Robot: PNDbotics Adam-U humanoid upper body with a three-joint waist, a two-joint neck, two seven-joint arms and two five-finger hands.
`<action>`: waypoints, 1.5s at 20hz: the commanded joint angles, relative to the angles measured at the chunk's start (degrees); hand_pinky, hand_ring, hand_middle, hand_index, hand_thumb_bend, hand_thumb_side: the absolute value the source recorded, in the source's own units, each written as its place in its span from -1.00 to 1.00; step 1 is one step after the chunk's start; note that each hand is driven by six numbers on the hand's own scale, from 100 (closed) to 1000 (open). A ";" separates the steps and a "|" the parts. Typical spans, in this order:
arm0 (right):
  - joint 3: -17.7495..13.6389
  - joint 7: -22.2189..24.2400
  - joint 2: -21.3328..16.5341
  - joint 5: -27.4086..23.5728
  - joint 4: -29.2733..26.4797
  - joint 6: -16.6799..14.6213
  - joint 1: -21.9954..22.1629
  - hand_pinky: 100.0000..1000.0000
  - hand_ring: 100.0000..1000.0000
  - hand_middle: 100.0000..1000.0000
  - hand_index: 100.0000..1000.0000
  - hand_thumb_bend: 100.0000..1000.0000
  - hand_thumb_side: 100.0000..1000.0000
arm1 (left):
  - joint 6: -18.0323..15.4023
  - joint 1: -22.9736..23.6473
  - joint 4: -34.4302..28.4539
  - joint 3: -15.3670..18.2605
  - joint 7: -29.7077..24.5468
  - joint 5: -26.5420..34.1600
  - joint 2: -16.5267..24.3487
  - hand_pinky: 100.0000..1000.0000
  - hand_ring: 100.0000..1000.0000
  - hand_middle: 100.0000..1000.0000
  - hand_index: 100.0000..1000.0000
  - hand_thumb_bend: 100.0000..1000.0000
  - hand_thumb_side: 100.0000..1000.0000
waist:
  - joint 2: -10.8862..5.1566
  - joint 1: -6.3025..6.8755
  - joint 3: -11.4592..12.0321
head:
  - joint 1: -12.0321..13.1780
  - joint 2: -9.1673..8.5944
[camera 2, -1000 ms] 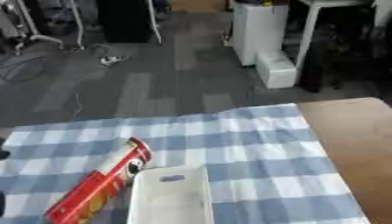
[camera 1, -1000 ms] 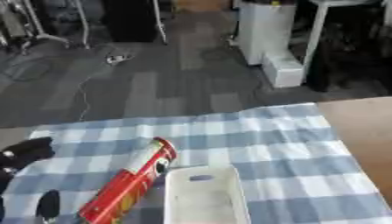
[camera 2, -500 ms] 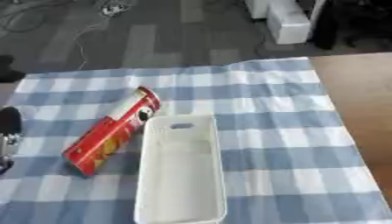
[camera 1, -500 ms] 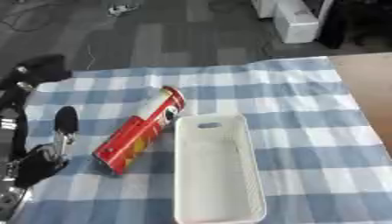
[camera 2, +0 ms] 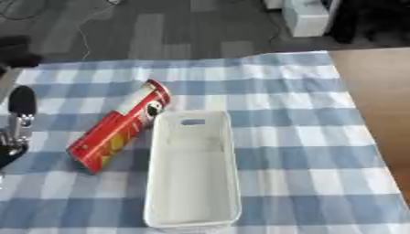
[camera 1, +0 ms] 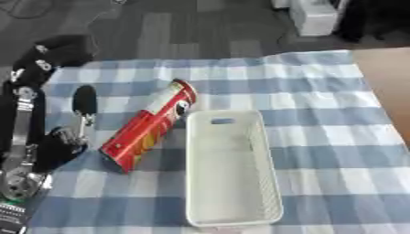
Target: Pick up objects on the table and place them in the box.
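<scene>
A red cylindrical chip can (camera 1: 148, 125) lies on its side on the blue-and-white checked cloth (camera 1: 320, 91), its lidded end pointing away and to the right. Touching or nearly touching its right side is a long white box (camera 1: 195, 173) with nothing in it, lengthways toward me. My left hand (camera 1: 70, 135) shows at the left edge, just left of the can's lower end and apart from it, with one black finger (camera 1: 84, 99) standing straight up; it holds nothing. Its black and silver arm (camera 1: 19, 137) runs along the left edge. My right hand shows in no view.
Bare wooden tabletop (camera 1: 392, 77) shows beyond the cloth's right edge. Past the table's far edge lies grey carpet floor with a white cabinet (camera 1: 314, 16) at the upper right. The cloth right of the box carries nothing.
The camera has tilted down, so the whole picture shifted and more of the table shows. The can and box lie as they did. My left hand stays beside the can.
</scene>
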 commanded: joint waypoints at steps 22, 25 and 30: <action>0.46 0.14 -0.93 -0.93 0.12 -0.76 -0.30 0.10 0.44 0.60 0.62 -1.00 0.20 | 36.04 -11.15 -0.96 -10.64 -21.47 41.54 19.78 0.17 0.32 0.59 0.66 0.10 -0.27 | -1.90 0.64 -1.91 | 1.16 1.31; 0.52 0.18 -0.94 -0.89 0.20 -0.78 -0.30 0.10 0.44 0.60 0.62 -1.00 0.20 | 37.15 -10.91 -0.96 -10.56 -23.88 39.65 21.53 0.19 0.34 0.61 0.69 0.10 -0.32 | -2.12 0.67 -2.12 | 1.36 1.67; 0.59 0.27 -1.06 -0.95 0.34 -0.88 -0.23 0.10 0.44 0.60 0.62 -1.00 0.19 | 38.12 -10.72 -0.96 -9.90 -27.40 36.67 24.95 0.22 0.38 0.63 0.72 0.09 -0.37 | -2.32 0.89 -2.60 | 1.92 2.12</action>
